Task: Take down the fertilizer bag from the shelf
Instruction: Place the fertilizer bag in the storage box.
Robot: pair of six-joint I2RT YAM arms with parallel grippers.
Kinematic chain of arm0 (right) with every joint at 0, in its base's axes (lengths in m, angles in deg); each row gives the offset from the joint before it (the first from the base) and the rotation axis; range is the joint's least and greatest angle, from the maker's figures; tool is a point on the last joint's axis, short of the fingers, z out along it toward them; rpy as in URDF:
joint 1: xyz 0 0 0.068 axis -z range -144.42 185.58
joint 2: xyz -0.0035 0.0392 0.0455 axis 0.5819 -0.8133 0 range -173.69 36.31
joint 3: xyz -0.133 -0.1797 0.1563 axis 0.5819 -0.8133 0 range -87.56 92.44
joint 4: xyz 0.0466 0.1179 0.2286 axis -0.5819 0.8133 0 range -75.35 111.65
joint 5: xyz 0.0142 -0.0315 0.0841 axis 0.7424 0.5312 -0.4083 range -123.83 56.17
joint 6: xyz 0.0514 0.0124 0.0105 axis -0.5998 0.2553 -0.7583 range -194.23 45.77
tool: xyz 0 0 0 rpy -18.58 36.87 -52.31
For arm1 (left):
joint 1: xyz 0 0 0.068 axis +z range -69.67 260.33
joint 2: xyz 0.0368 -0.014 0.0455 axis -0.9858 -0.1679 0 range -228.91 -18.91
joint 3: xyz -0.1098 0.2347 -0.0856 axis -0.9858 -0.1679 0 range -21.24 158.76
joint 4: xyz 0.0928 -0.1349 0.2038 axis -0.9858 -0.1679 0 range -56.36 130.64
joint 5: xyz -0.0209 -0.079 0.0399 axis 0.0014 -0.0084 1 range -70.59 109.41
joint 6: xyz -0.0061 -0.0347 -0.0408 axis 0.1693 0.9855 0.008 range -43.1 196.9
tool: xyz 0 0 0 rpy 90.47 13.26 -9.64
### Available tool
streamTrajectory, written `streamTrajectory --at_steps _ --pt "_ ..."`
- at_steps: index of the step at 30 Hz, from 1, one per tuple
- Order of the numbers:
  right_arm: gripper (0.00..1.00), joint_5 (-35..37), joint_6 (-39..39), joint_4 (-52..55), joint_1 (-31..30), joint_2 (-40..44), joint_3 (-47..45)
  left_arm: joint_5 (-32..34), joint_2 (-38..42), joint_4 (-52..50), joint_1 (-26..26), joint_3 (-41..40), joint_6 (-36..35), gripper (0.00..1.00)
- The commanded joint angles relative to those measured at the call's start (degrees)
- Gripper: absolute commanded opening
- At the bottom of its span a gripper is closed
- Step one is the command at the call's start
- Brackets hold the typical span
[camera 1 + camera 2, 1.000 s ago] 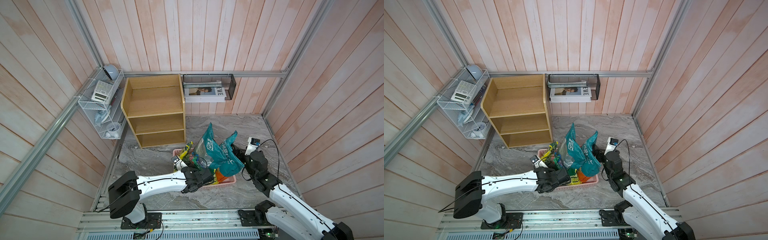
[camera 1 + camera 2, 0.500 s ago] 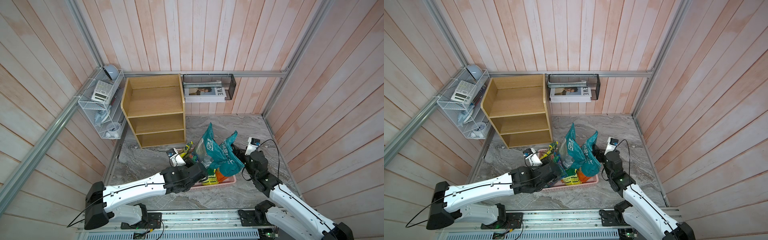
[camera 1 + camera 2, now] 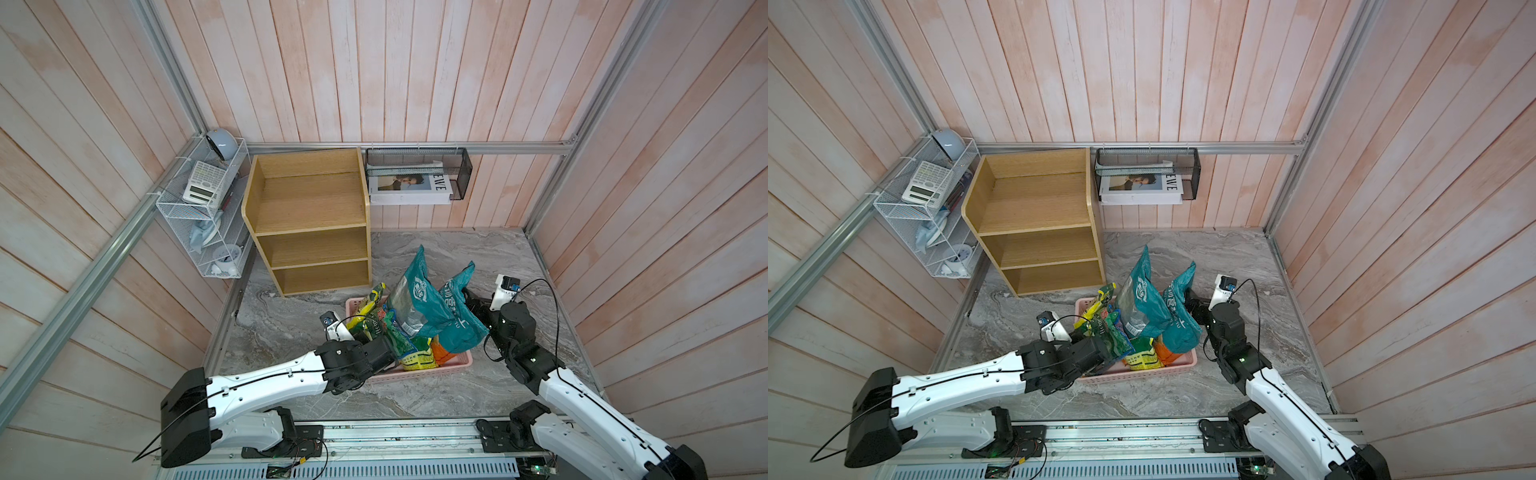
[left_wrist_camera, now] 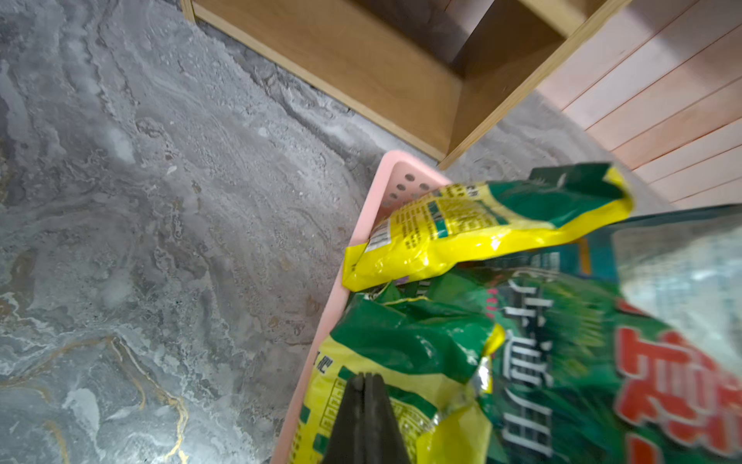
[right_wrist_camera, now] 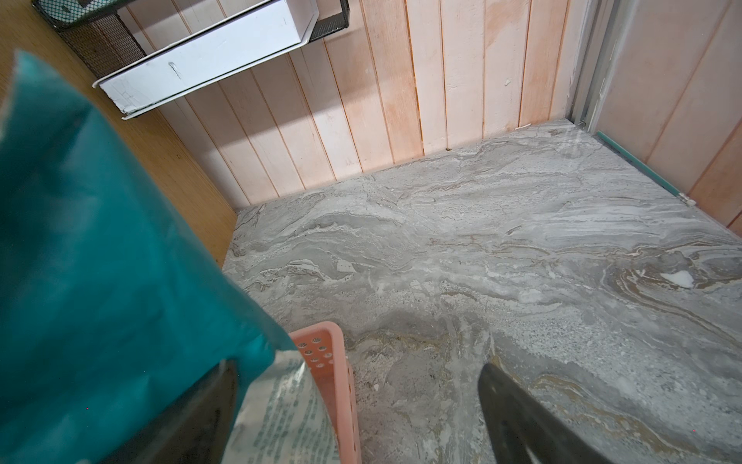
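The tan wooden shelf (image 3: 309,216) (image 3: 1034,216) stands at the back left, and all three tiers show bare. Several fertilizer bags stand in a pink basket (image 3: 415,374) (image 3: 1142,372) on the floor in front of it: two teal bags (image 3: 419,291) (image 3: 461,328) and green-and-yellow bags (image 3: 390,332) (image 4: 413,345). My left gripper (image 4: 365,377) is shut, its fingers pressed together just over a yellow-green bag at the basket's left rim. My right gripper (image 5: 357,367) is open at the basket's right end. One of its fingers lies behind a teal bag (image 5: 100,261), the other over the floor.
A white wire rack (image 3: 203,216) with a calculator hangs on the left wall. A black mesh basket (image 3: 417,174) with magazines hangs on the back wall beside the shelf. Marble floor (image 3: 478,257) stretches behind and right of the basket. Wooden walls close in on three sides.
The left gripper has shut with nothing in it and drawn back a little leftward to the basket's left rim, its arm stretching lower. The right arm and the bags have not moved.
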Motion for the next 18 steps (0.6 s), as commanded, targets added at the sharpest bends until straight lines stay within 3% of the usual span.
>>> streamTrajectory --at_steps 1,10,16,18 --pt "0.98 -0.68 0.34 1.01 -0.59 0.49 -0.40 -6.26 -4.64 4.99 0.69 0.57 -3.28 0.00" --pt "0.98 -0.60 0.34 1.15 -0.59 0.70 -0.40 -11.30 -11.18 11.29 1.82 0.10 -4.59 0.00" --pt "0.98 -0.20 0.51 1.42 -0.59 0.82 -0.19 -7.12 -6.58 8.47 1.73 0.86 -5.77 0.00" --pt "0.98 0.81 0.83 2.70 -0.59 1.06 0.66 -5.34 -3.28 7.98 1.69 2.14 -8.70 0.09"
